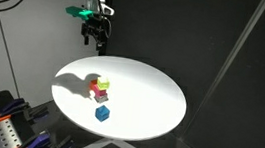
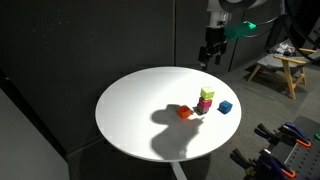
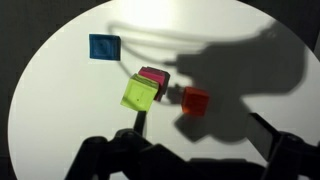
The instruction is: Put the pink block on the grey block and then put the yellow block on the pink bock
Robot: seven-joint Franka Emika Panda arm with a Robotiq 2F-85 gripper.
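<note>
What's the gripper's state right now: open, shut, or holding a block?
Gripper: open, holding nothing.

The round white table (image 2: pixel 130 120) carries three cubes directly on its top. The grey block (image 2: pixel 204 109) stands toward the middle, an orange cube (image 2: pixel 184 112) sits just beside it, and a blue cube (image 2: pixel 225 107) lies near it on the other side.
</note>
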